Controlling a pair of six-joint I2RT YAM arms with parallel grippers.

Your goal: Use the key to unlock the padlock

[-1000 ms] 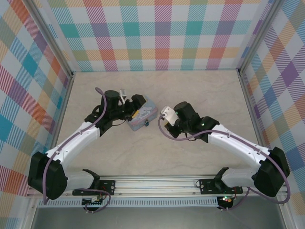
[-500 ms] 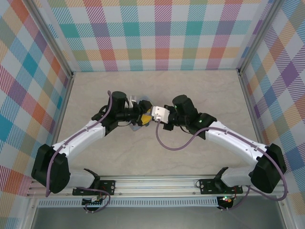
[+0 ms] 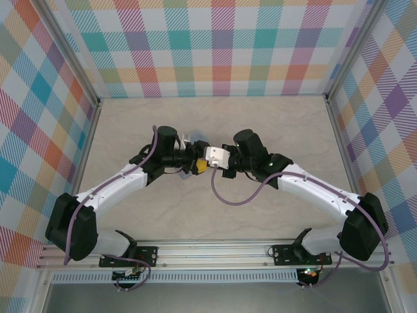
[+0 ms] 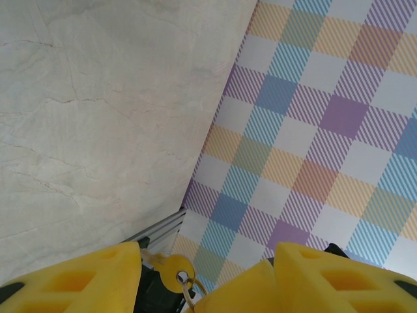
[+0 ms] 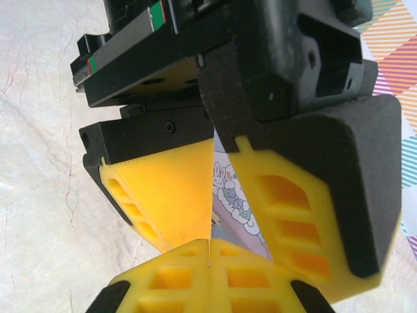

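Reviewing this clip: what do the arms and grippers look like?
The left arm and right arm have white link shells, black joints and bases, and a purple cable each. Yellow wedge-shaped jaws with cut-out pockets sit on black mounts.

The table top looks like pale stone-veined laminate, smooth and matt. The walls carry a flat, matt plaid print. The front rail is bare, satin-finished metal. The arm shells are white plastic with a slight gloss, and the cables have a dull purple rubbery sheath. The left gripper's fingers are matt yellow plastic; a small smooth yellow piece beside them carries a thin silvery wire ring. The right gripper's fingers show fine printed ridges. The black housing is matt, faintly grainy plastic. The tin bears a printed cartoon picture.
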